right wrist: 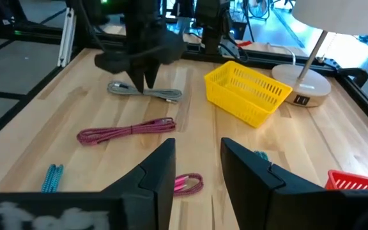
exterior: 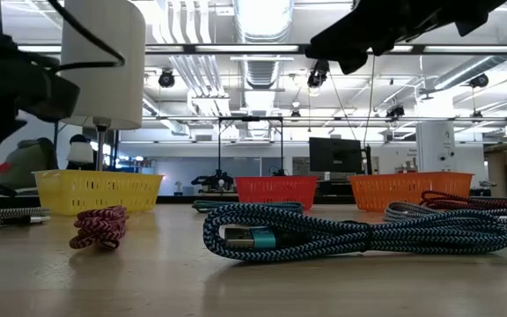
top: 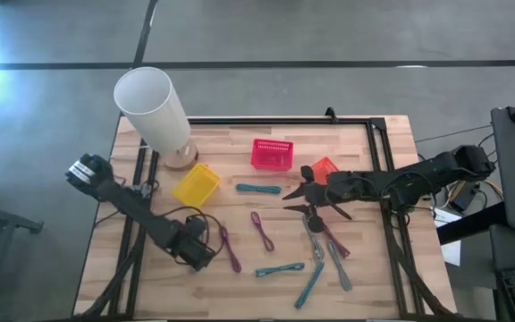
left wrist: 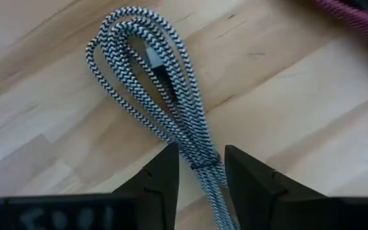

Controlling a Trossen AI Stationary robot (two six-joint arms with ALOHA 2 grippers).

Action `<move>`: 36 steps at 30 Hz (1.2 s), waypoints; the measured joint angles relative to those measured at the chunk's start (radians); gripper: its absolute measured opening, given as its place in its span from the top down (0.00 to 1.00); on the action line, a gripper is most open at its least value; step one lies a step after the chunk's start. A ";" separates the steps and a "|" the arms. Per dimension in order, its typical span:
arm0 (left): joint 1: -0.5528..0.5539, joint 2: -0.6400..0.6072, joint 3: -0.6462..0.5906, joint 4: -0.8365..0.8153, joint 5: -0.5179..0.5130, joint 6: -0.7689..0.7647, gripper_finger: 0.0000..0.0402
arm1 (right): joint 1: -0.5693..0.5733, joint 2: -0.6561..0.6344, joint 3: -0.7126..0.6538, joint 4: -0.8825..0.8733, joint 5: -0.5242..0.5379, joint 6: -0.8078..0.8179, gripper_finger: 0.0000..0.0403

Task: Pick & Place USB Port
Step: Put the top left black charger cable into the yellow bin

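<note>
A black-and-white braided cable bundle [left wrist: 152, 83] lies flat on the wooden table [top: 365, 295]. My left gripper [left wrist: 200, 167] points down at it near the table's left front [top: 197, 246], open, one finger on each side of the bundle's tied neck [left wrist: 203, 160]; I see no touch. The right wrist view shows the same cable [right wrist: 145, 91] under that gripper [right wrist: 142, 80]. My right gripper [top: 300, 202] hovers open over the table's middle right [right wrist: 197, 167], holding nothing.
A yellow basket [top: 196, 185], a pink basket [top: 272, 154] and an orange basket [top: 325, 167] stand behind loose cables: teal [top: 257, 189], pink [top: 262, 231], magenta [top: 231, 249], teal [top: 280, 268], grey [top: 340, 268]. A white lamp [top: 155, 107] stands at the far left.
</note>
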 joint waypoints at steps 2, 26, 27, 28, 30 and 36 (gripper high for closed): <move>0.000 0.023 0.000 0.000 0.000 0.000 0.71 | 0.000 -0.001 0.000 -0.001 0.000 0.000 0.69; 0.022 -0.056 0.095 -0.202 -0.208 0.051 0.96 | 0.000 -0.002 0.000 0.001 0.000 -0.004 0.72; 0.026 -0.067 0.110 -0.235 -0.251 0.081 0.96 | 0.000 -0.002 0.000 0.002 0.001 -0.004 0.72; 0.029 -0.080 0.126 -0.270 -0.304 0.113 0.96 | 0.000 -0.002 0.000 0.003 0.001 -0.004 0.72; 0.041 -0.106 0.151 -0.311 -0.401 0.160 0.96 | 0.000 -0.002 0.000 0.003 0.001 -0.004 0.72; 0.158 -0.187 0.190 -0.330 -0.490 0.398 0.95 | 0.000 -0.002 0.000 0.006 0.001 -0.004 0.71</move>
